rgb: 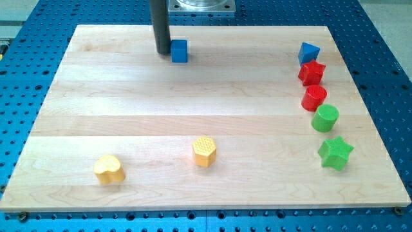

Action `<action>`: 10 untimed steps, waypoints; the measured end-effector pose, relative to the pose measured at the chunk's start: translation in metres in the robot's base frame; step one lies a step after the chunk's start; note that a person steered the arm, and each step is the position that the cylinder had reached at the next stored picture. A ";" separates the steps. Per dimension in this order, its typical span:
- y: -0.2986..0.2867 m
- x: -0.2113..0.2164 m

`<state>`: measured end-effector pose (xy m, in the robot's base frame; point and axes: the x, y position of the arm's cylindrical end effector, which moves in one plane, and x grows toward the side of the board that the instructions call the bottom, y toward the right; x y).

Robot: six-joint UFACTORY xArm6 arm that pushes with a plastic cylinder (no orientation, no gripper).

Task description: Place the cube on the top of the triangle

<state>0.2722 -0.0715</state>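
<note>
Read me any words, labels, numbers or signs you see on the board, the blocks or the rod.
None: the wooden board, the blue cube, the blue triangle, my tip and the other coloured blocks carry no readable text or signs.

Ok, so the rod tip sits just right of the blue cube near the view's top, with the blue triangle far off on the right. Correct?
Not quite: the camera view shows my tip just left of the blue cube, not right of it. The blue triangle is indeed far off on the view's right.
</note>
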 end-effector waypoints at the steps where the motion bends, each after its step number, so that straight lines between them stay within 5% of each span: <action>1: 0.046 0.005; 2: 0.016 0.028; 3: 0.053 0.052; 4: 0.089 -0.005; 6: 0.078 -0.019; 8: 0.165 -0.014; 9: 0.111 -0.018; 10: 0.166 -0.038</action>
<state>0.2346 0.0943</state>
